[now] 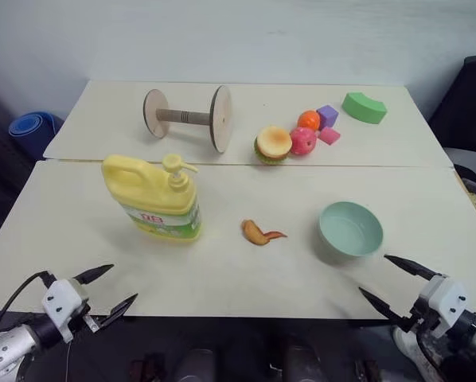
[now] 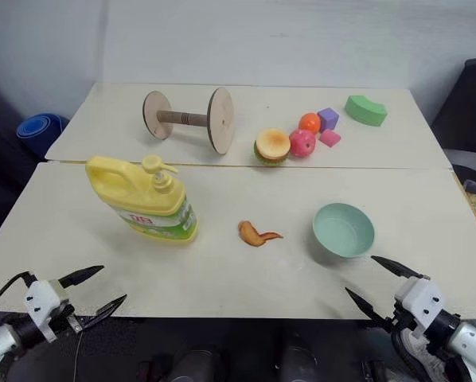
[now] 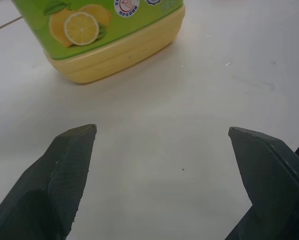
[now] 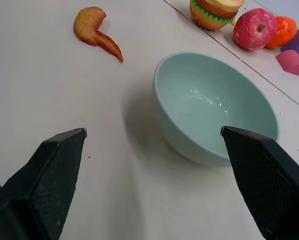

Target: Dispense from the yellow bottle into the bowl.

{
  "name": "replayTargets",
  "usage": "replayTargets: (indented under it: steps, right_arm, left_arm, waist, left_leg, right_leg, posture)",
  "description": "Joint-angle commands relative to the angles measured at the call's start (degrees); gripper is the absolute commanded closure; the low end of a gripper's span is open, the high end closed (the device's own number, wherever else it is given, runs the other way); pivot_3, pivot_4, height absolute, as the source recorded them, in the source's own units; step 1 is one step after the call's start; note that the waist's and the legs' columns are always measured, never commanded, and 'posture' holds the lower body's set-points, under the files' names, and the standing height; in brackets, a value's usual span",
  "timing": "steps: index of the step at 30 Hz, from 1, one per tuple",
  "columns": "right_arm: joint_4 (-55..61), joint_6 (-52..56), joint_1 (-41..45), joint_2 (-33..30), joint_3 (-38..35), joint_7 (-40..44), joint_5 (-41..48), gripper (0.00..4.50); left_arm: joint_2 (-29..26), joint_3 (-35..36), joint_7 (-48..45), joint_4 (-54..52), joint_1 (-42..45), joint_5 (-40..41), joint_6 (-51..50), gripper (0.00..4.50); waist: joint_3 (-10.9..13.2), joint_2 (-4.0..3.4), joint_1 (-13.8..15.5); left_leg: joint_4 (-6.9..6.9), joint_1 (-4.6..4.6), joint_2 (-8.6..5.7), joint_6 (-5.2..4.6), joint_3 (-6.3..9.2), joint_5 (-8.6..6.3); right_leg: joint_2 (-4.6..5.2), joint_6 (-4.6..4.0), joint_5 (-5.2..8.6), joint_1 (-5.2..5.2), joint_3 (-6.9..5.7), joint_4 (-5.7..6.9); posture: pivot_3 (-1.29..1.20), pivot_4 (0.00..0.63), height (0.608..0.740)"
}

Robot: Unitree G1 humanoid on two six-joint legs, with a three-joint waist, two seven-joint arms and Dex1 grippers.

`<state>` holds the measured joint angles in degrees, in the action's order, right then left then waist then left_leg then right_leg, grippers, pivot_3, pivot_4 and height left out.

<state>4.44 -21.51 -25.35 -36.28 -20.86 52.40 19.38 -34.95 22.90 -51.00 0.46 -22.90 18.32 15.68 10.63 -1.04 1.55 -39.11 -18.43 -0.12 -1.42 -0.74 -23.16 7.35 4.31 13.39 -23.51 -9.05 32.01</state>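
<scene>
The yellow bottle point(image 1: 154, 198) stands upright on the left half of the near table, its pump top point(image 1: 177, 166) pointing right. The pale mint bowl point(image 1: 350, 229) sits to the right on the same table and holds nothing that I can see. My left gripper point(image 1: 105, 288) hovers open at the table's front edge, below and left of the bottle point(image 3: 109, 42). At the front right, my right gripper point(image 1: 391, 280) is open too, just short of the bowl point(image 4: 214, 107). Neither touches anything.
A toy chicken wing point(image 1: 258, 232) lies between bottle and bowl. On the far table are a wooden spool point(image 1: 189, 118), a toy burger point(image 1: 273, 144), a red apple point(image 1: 302, 141), an orange point(image 1: 308, 120), purple and pink blocks, and a green curved block point(image 1: 364, 107).
</scene>
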Motion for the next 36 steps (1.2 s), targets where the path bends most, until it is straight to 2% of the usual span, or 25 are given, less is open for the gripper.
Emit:
replayTargets:
  steps: [1, 5, 7, 9, 12, 14, 18, 20, 24, 27, 32, 35, 36]
  right_arm:
    - [1.8, -1.1, -0.7, 0.6, -0.9, -0.6, 0.8, 0.01]
    - [5.4, 1.9, -0.7, 1.0, -0.2, -1.2, 2.5, 0.01]
    - [12.5, 8.4, 1.2, -0.7, 2.7, -1.7, 4.4, 0.01]
    - [18.6, 16.2, 4.2, -2.6, 5.5, -3.1, 5.9, 0.01]
    - [25.0, 32.0, 14.2, -4.9, 13.0, -7.3, 6.7, 0.01]
    - [25.3, 41.4, 22.9, -5.8, 20.8, -7.1, 4.8, 0.01]
    - [19.6, 59.0, 39.8, -2.4, 33.8, -11.6, -1.2, 0.01]
    - [16.8, 63.7, 45.5, 0.7, 38.1, -12.7, -2.7, 0.01]
    - [6.5, 67.0, 53.9, 9.6, 43.7, -19.3, -9.3, 0.01]
    - [-0.6, 65.8, 57.0, 14.6, 45.9, -21.2, -12.1, 0.01]
    - [-10.5, 61.8, 59.4, 18.5, 48.8, -20.2, -15.8, 0.01]
    - [-12.3, 60.7, 59.9, 20.2, 47.7, -18.4, -15.0, 0.57]
    - [-11.8, 60.9, 59.9, 20.2, 47.1, -17.8, -14.7, 0.91]
  left_arm:
    - [-0.4, -0.3, -1.4, -1.8, -0.5, 1.9, -0.5, 0.0]
    - [-2.1, -1.8, -7.4, -4.4, -1.5, 8.8, -8.0, 0.0]
    - [-2.4, 0.1, -8.2, -6.5, -0.8, 14.9, -13.7, 0.0]
    - [-2.0, 1.6, -7.4, -7.3, 0.8, 17.6, -16.0, 0.0]
    - [-3.0, 0.5, -11.0, -7.2, 2.3, 16.4, -14.1, 0.0]
    - [-3.5, -0.9, -13.6, -7.3, 3.7, 15.8, -13.5, 0.0]
    - [-2.9, -2.9, -14.2, -8.6, 6.5, 15.9, -14.5, 0.0]
    - [-2.5, -3.0, -13.2, -9.2, 7.5, 15.8, -14.8, 0.0]
    - [-1.4, -3.4, -10.9, -10.3, 7.8, 14.4, -14.6, 0.0]
    - [-0.5, -3.5, -9.5, -11.6, 7.5, 14.2, -14.9, 0.0]
    - [0.0, -4.5, -8.5, -13.3, 7.1, 13.7, -15.4, 0.0]
    - [0.5, -5.4, -7.4, -14.3, 7.6, 13.1, -15.6, 0.0]
    - [0.6, -5.6, -7.2, -14.6, 7.7, 13.1, -15.7, 0.0]
  waist:
    - [0.0, -0.03, 0.0]
    - [0.0, -0.07, 0.0]
    - [0.0, -0.08, -0.3]
    - [0.1, -0.13, -0.3]
    - [0.1, -0.11, -0.3]
    - [0.0, -0.04, -0.3]
    - [0.0, -0.03, 0.0]
    - [0.0, 0.03, -0.1]
    - [-0.1, 0.17, -0.6]
    - [-0.1, 0.17, -1.1]
    - [-0.1, 0.18, -1.7]
    - [-0.1, 0.2, -1.9]
    - [-0.1, 0.2, -1.9]
  left_leg:
    - [0.0, 0.0, 0.0, -0.01, 0.0, 0.0]
    - [0.0, 0.03, 0.01, -0.26, 0.0, -0.14]
    - [0.0, 0.04, 0.05, -0.24, -0.01, -0.13]
    - [0.0, 0.08, 0.09, -0.2, -0.01, -0.11]
    - [0.0, 0.11, 0.08, -0.12, -0.05, -0.03]
    - [0.0, 0.16, 0.12, 0.0, 0.0, 0.0]
    - [0.0, 0.0, 0.12, 0.37, 0.09, 0.18]
    - [-0.01, -0.05, 0.07, 0.38, 0.11, 0.2]
    - [-0.01, -0.09, -0.02, 0.36, 0.09, 0.22]
    - [-0.01, -0.09, -0.09, 0.31, 0.04, 0.27]
    - [-0.01, -0.08, -0.1, 0.32, 0.01, 0.3]
    - [-0.02, 0.05, -0.09, 0.34, -0.06, 0.36]
    - [-0.02, 0.08, -0.07, 0.37, -0.06, 0.38]
  right_leg:
    - [0.0, 0.0, 0.0, 0.0, 0.0, 0.0]
    - [0.01, -0.01, 0.0, 0.0, 0.02, 0.05]
    - [0.0, -0.04, 0.02, -0.01, 0.03, 0.1]
    - [-0.02, -0.08, 0.05, 0.01, 0.07, 0.19]
    - [0.0, -0.15, 0.08, -0.01, 0.14, 0.4]
    - [-0.04, -0.25, 0.14, -0.09, 0.07, 0.45]
    - [-0.07, -0.33, 0.18, -0.25, -0.07, 0.5]
    - [-0.06, -0.32, 0.18, -0.25, -0.1, 0.49]
    - [-0.05, -0.24, 0.13, -0.22, -0.1, 0.61]
    - [-0.05, -0.18, 0.1, -0.2, -0.08, 0.62]
    - [-0.11, -0.12, 0.07, -0.18, -0.07, 0.61]
    - [-0.15, -0.07, 0.04, -0.1, -0.01, 0.66]
    - [-0.15, -0.06, 0.04, -0.11, 0.01, 0.73]
  posture:
    - [0.0, 0.15, 0.74]
    - [0.0, 0.15, 0.74]
    - [0.0, 0.15, 0.74]
    - [0.0, 0.15, 0.74]
    - [0.0, 0.15, 0.74]
    - [0.0, 0.15, 0.74]
    - [0.0, 0.15, 0.74]
    - [0.0, 0.15, 0.74]
    - [0.0, 0.15, 0.74]
    - [0.0, 0.15, 0.74]
    - [0.0, 0.15, 0.74]
    - [0.0, 0.15, 0.74]
    - [0.0, 0.15, 0.74]
